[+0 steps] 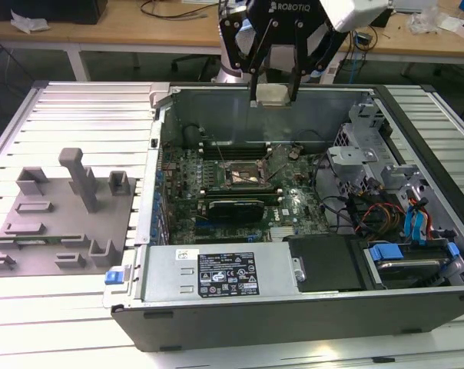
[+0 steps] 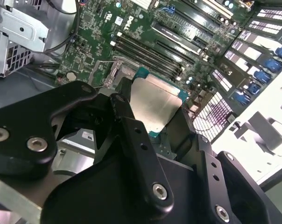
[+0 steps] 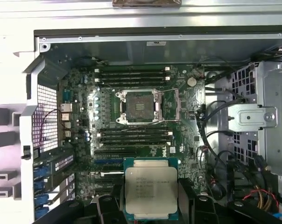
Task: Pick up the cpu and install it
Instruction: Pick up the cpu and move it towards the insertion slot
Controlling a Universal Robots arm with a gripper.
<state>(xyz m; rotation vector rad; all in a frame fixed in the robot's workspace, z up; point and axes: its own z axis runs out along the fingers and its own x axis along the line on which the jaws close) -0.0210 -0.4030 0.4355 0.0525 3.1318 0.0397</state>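
Holding cpu (image 1: 273,94) flat in gripper (image 1: 273,100), fingers (image 2: 136,140) narrowed onto its edges, at upper centre of the exterior view. Hanging well above open socket (image 1: 243,175), mid-frame, slightly toward the exterior view's right.

The cpu (image 3: 150,192) top seems matt silvery metal.

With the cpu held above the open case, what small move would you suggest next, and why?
Probably shift the gripper sideways until the cpu sits directly over the socket, before lowering. In the first wrist view the cpu, clamped between the fingers, is offset from the socket, with memory slots lying between them.
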